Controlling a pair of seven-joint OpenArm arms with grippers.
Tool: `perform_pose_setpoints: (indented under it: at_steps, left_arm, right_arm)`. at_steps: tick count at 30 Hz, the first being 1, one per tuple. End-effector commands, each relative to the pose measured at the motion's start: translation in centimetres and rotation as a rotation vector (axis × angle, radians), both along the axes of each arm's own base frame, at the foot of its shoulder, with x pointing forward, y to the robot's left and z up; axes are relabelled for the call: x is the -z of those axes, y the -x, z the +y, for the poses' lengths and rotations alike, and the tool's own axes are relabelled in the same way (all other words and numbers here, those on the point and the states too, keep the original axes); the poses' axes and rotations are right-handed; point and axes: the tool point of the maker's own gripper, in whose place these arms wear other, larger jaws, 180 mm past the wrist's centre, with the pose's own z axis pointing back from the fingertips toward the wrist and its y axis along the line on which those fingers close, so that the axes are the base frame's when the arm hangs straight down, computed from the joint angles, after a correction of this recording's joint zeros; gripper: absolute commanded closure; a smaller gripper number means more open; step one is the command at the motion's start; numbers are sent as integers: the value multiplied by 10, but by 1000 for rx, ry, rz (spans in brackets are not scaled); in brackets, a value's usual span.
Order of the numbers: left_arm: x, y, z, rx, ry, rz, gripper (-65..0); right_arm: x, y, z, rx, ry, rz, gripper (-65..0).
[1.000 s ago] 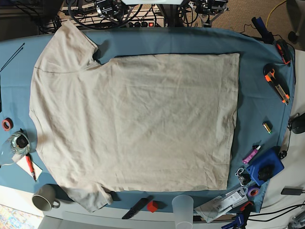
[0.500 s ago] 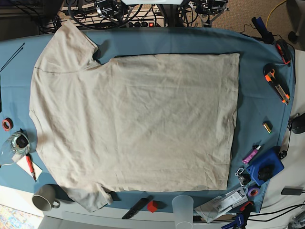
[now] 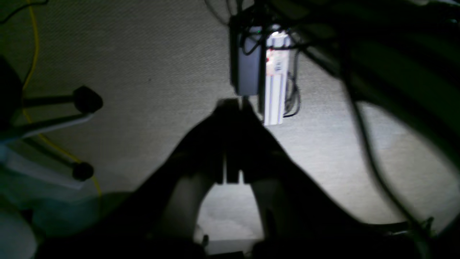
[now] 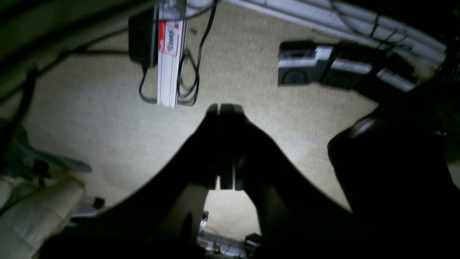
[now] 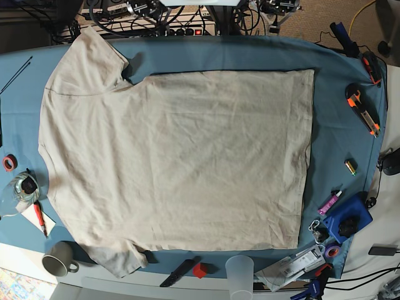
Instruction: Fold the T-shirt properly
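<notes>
left end effector (image 3: 230,108): black, tapered | right end effector (image 4: 223,109): black, tapered

Premises are presenting as a robotics lab or workshop. A blue-clothed worktop (image 5: 350,125) is carrying utility knives (image 5: 362,109), tape (image 5: 8,163) and a marker (image 5: 330,202) along its edges; cabling (image 5: 156,15) is crowding behind it, over carpeted floor (image 4: 90,118).

Grey mug (image 5: 58,259), orange utility knife (image 5: 362,109)
</notes>
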Motion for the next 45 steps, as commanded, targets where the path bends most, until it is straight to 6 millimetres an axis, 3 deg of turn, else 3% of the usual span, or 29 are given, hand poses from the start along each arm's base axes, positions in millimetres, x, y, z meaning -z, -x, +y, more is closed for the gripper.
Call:
perform_pose_setpoints:
  at_steps: [1, 7, 14, 23, 30, 34, 41, 45]
  left_arm:
    - [-2, 6, 7, -18, -7, -3, 0]
    - [-17, 26, 41, -123, -44, 14, 0]
    - [-52, 42, 67, -175, -68, -30, 0]
    - [-112, 44, 70, -135, -72, -119, 0]
    - [-170, 28, 70, -77, -76, -208, 0]
    - [-208, 11, 63, -43, -68, -288, 0]
    - [-270, -42, 48, 1, -52, -479, 0]
    - [-298, -67, 42, 18, -45, -577, 0]
  right_arm:
    - [-2, 8, -8, -3, 7, 3, 0]
    - [-22, 22, -34, -5, 39, -24, 0]
    - [-69, 30, -78, -94, 80, -114, 0]
    - [-148, 31, -83, -234, 80, -193, 0]
    - [-216, 4, -95, -125, 129, -236, 0]
    - [-256, -25, -107, -82, 175, -305, 0]
    - [-316, -83, -117, -61, 222, -526, 0]
    - [-335, -98, -123, -71, 257, -592, 0]
